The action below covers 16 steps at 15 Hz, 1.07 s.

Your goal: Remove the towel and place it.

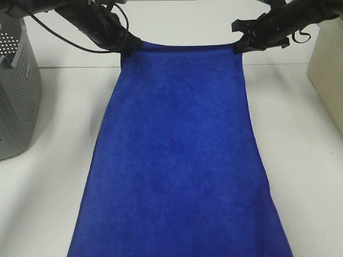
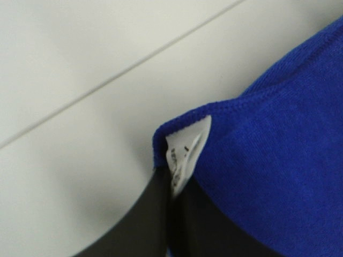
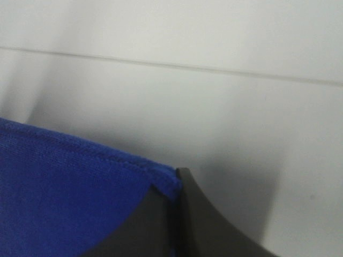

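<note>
Towel [image 1: 177, 155] beside grey basket [image 1: 19, 96]; contents unclear.

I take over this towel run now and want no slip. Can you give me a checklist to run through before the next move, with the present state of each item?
1. Left pincer shut on a corner of the deep blue plush rectangular towel: ok; the wrist view shows the corner with the small white tag clamped.
2. Right pincer shut on the other far corner: ok.
3. Far edge between the two pincers stretched, no deep sag: ok.
4. Towel face smooth, no folds: ok on the part in view.
5. Near edge of towel: cannot tell, it runs out of the picture.
6. Grey perforated plastic basket apart from the towel: ok.
</note>
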Tool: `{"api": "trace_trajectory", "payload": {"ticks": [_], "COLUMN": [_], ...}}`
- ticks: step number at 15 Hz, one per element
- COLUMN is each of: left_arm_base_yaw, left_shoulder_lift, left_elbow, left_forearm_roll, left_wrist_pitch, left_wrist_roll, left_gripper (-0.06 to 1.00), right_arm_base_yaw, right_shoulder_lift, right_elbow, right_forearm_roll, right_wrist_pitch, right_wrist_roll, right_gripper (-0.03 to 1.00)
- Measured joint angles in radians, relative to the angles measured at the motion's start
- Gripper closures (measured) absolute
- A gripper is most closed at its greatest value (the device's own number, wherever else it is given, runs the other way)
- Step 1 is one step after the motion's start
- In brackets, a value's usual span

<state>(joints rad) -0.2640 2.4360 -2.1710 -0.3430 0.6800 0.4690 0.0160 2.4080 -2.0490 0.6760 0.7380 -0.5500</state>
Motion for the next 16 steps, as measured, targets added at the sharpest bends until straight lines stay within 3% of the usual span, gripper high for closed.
{"api": "trace_trajectory", "payload": {"ticks": [6, 9, 12, 16], "left_arm_base_yaw": [-0.001, -0.016, -0.027, -0.028], "left_shoulder_lift": [0.021, 0.071, 0.111, 0.134], "left_elbow": [-0.003, -0.004, -0.004, -0.004], "left_forearm_roll": [0.081, 0.082, 0.082, 0.082], "left_wrist_pitch": [-0.288, -0.358, -0.439, -0.461], "left_wrist_roll": [0.036, 0.123, 0.137, 0.138], "left_gripper": [0.94, 0.94, 0.94, 0.94], "right_arm_base_yaw": [0.053, 0.054, 0.054, 0.054], "right_shoulder_lift": [0.035, 0.058, 0.081, 0.101], "right_elbow": [-0.032, -0.032, -0.033, -0.033], "right_forearm_roll": [0.003, -0.024, -0.029, -0.033], "right_wrist_pitch": [-0.238, -0.294, -0.331, -0.340], "right_wrist_roll": [-0.071, -0.071, -0.071, -0.071], "right_gripper": [0.95, 0.95, 0.95, 0.95]}}
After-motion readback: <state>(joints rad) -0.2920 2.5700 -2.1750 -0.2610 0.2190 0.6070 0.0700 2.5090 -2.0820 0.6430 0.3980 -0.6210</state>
